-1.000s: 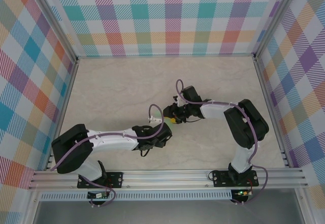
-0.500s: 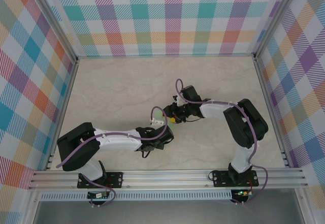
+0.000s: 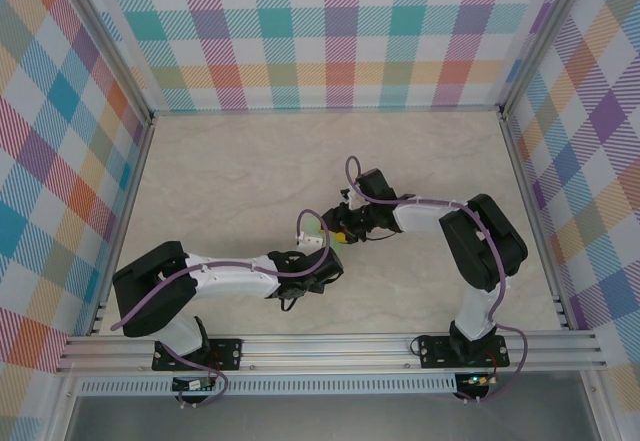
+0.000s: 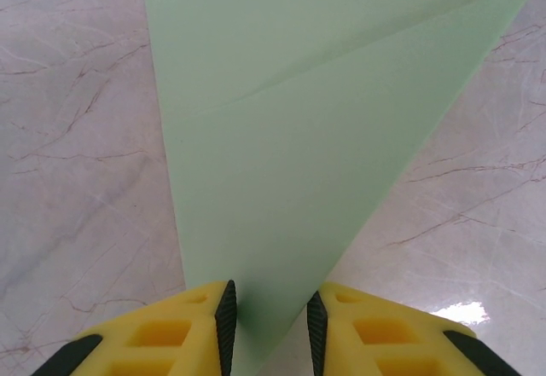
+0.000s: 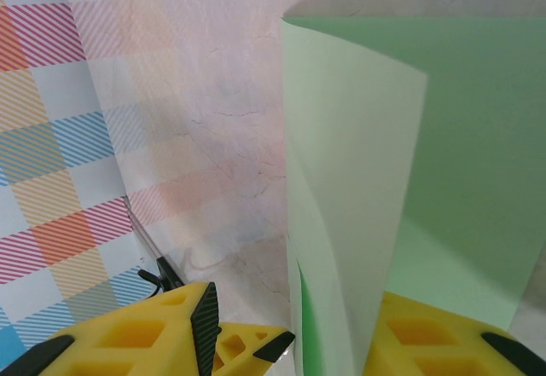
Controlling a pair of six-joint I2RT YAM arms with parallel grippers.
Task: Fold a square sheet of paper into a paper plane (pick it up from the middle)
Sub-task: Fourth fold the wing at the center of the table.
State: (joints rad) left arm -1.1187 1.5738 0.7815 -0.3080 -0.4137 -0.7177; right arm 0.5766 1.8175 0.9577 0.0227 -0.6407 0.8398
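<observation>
Top external view: bare table (image 3: 220,171) lies open to the left and behind. The left arm (image 3: 220,276) stretches low rightward. Its left gripper (image 4: 270,308) is narrowly parted, astride the pointed end of the folded square sheet of paper (image 4: 281,163) at mid-table. From the right, the bent right arm (image 3: 480,246) reaches in. The right gripper (image 5: 294,308) flanks the upright fold; whether it pinches the paper I cannot tell.

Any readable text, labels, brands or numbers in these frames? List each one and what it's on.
None readable.
Sheet of paper: plain pale green, no print.
Wall panels: plaid pattern only, no lettering.
Table: marble veining only.
Small units below the arm bases: too small to tell whether they carry any marking.
</observation>
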